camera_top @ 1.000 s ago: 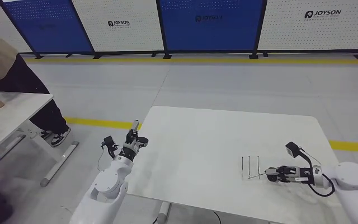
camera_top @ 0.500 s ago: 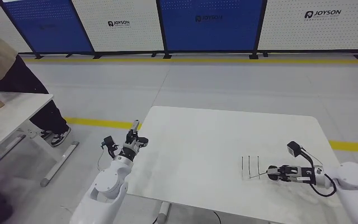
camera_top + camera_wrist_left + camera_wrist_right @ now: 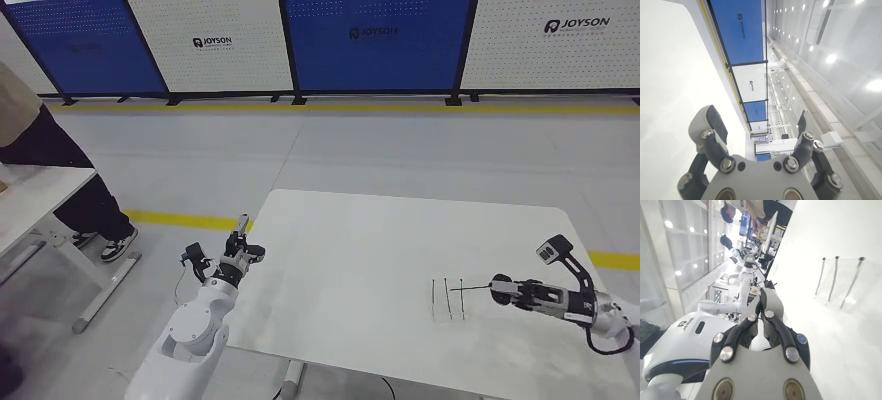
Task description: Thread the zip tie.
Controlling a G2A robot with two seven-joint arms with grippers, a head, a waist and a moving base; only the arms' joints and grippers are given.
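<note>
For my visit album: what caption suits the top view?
Right gripper holds a zip tie toward spare ties on the white table; left gripper sits open at its edge.

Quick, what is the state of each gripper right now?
Left gripper: open, empty.
Right gripper: closed, seemingly holding a thin zip tie.

My white surface stands on a grey floor. Beyond it I see a yellow line running along blue and white pegboard panels. Another table sits off to my left.
</note>
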